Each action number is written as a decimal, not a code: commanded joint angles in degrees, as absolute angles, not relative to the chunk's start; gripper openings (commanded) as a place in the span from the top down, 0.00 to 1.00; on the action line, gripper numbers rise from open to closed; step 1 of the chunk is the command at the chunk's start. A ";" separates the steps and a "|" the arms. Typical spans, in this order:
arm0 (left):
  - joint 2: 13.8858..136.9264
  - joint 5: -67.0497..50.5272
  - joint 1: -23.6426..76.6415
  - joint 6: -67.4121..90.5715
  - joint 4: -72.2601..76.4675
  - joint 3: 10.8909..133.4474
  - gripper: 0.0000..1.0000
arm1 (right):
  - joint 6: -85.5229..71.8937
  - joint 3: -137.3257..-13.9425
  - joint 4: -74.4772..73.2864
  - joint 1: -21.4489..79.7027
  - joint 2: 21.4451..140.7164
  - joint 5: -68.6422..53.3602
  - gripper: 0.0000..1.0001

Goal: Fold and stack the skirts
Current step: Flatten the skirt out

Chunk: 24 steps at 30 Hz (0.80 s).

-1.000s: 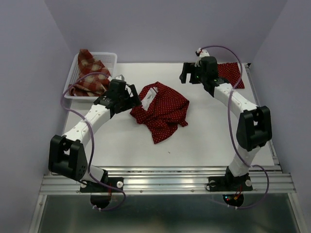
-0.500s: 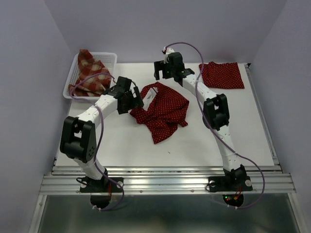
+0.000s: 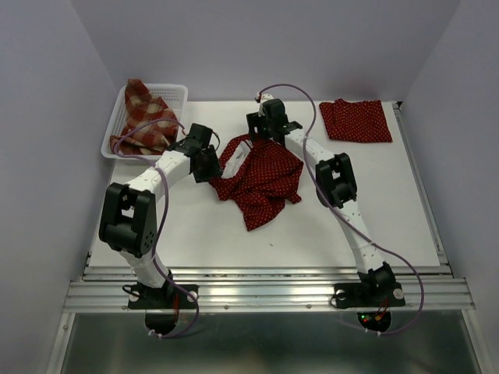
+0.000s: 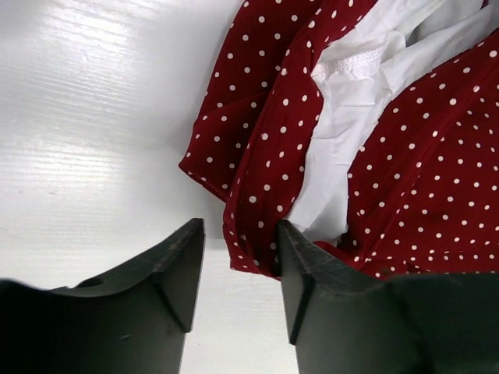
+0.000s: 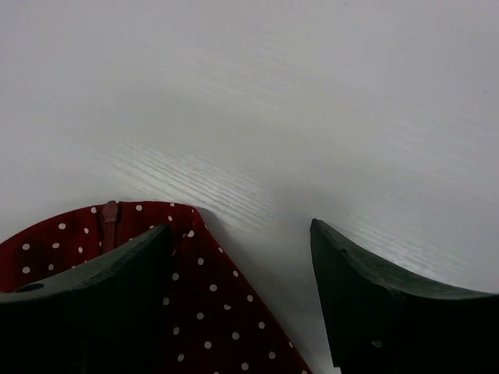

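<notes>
The work surface is a white table [image 3: 351, 218] enclosed by pale lavender walls. The crumpled polka-dot skirt [image 3: 261, 178] lies near the table centre, bunched, with its white lining [image 4: 351, 101] exposed. A second polka-dot skirt [image 3: 356, 121] lies flat and folded at the far right corner. Expect the cloth to be light, limp and prone to bunching; it will sag from any single hold, so take it at two well-separated points on an edge or the waistband. The left gripper [image 4: 238, 234] is open and holds nothing, its jaws straddling the skirt's left hem edge. The right gripper [image 5: 242, 234] is open wide and holds nothing, one finger over the far corner by the zip. Both positions appear suitable for a pinch. The white mesh basket [image 3: 181, 89] at the far left contains the plaid skirt [image 3: 148, 117], heaped unfolded and rising above the rim.
</notes>
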State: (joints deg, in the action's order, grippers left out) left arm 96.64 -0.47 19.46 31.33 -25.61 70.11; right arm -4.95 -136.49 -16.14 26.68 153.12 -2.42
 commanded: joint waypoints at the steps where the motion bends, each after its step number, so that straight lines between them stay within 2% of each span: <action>1: 95.98 0.88 18.98 29.89 -26.28 70.67 0.49 | -5.19 -138.61 -14.50 27.60 154.86 -0.27 0.26; 5: 96.33 0.35 18.81 29.79 -25.66 69.44 0.51 | -4.92 -135.80 -14.94 27.60 153.55 3.42 0.39; 9: 96.68 0.26 18.72 29.88 -24.70 68.29 0.55 | -4.92 -133.68 -14.77 27.60 151.71 5.45 0.68; 17: 98.08 -2.37 18.19 29.62 -22.59 66.27 0.54 | -2.37 -130.00 -14.33 27.60 146.61 7.74 0.91; 18: 98.35 -2.98 18.19 29.62 -22.15 66.27 0.58 | -2.20 -129.38 -14.15 27.60 145.91 7.47 0.91; 20: 99.14 -3.34 18.19 30.06 -21.27 66.71 0.77 | -1.50 -127.28 -13.89 27.60 143.80 7.03 0.99; 21: 99.31 -2.99 18.11 30.23 -21.36 66.97 1.00 | -1.41 -126.40 -13.80 27.60 143.01 7.55 0.99; 24: 98.44 -0.62 17.75 30.67 -21.97 68.90 1.00 | -0.70 -123.32 -12.49 27.60 138.79 10.63 0.99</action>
State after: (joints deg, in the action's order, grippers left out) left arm 99.90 -2.22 18.24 30.52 -22.13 67.09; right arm -2.35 -125.36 -14.59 27.42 146.52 6.81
